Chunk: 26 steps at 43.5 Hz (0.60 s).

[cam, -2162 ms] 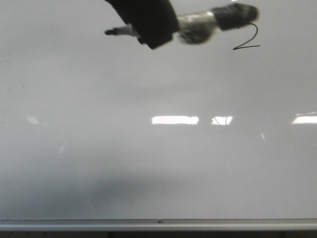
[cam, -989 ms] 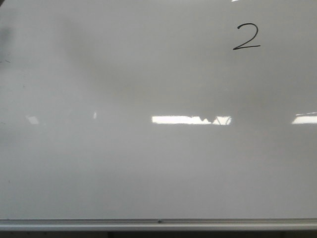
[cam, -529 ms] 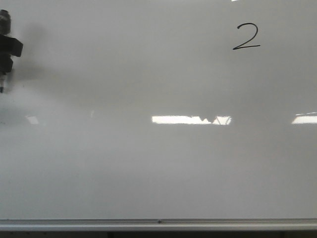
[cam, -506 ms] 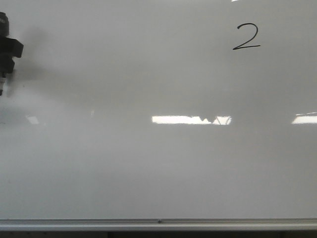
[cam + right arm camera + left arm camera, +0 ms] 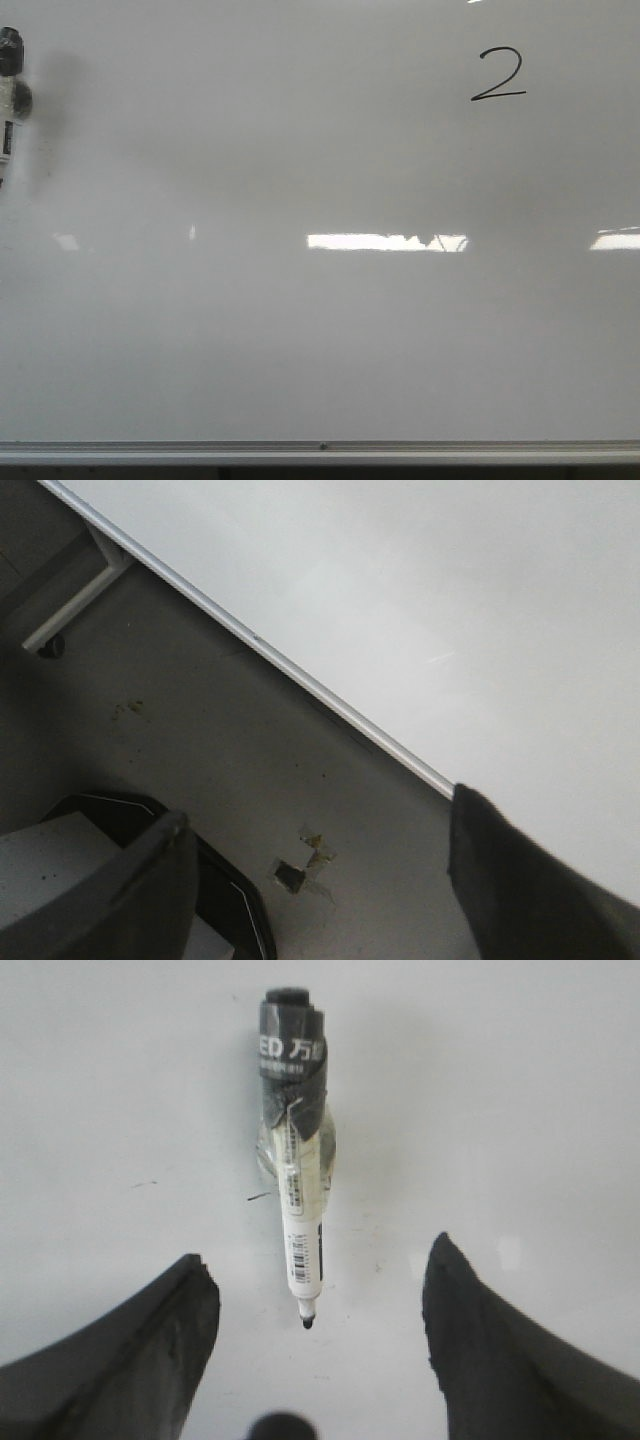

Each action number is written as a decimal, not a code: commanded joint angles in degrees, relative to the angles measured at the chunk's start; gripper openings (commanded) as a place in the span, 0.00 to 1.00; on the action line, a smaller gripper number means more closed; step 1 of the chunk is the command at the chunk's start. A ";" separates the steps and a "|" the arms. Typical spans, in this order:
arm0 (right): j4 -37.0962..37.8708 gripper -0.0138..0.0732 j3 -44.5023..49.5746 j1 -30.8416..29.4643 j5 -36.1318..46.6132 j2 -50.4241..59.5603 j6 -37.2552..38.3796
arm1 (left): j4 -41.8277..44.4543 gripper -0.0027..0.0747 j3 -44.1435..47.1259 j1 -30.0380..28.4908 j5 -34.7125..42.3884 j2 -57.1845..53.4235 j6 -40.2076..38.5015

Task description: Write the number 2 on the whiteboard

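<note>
The 2 [image 5: 498, 75] sits top right on the whiteboard [image 5: 320, 330], marker [image 5: 297, 1195] lies freed between the left gripper's [image 5: 315, 1335] spread jaws, right gripper [image 5: 320, 880] open too; back L arm off w/o nudging it.

**Readable marks: one digit and one marker label**

A handwritten number 2 [image 5: 498, 75] in thin black line is standing on the whiteboard [image 5: 320, 340], high up and far from the silver rail [image 5: 320, 449] running along the board's lower edge. In the left wrist view, a marker [image 5: 298, 1160] is lying on the board, and the black wrap near its capped end is showing pale lettering reading "ED" followed by two Chinese characters, seemingly "万" and another cut off by the fold. A narrow strip of fine print and a barcode-like label are running down the marker's white barrel, too small to read.
</note>
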<state>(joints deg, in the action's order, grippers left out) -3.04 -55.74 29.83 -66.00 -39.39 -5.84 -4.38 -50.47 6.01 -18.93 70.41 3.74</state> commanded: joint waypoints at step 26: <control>0.59 0.79 6.36 -0.36 10.35 15.31 1.88 | -1.24 0.60 3.82 -0.14 -19.95 -40.95 -0.31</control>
<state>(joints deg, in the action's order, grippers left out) -2.93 -48.63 29.83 -61.12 -23.74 -4.08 -4.96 -46.48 6.01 -41.66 31.25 3.74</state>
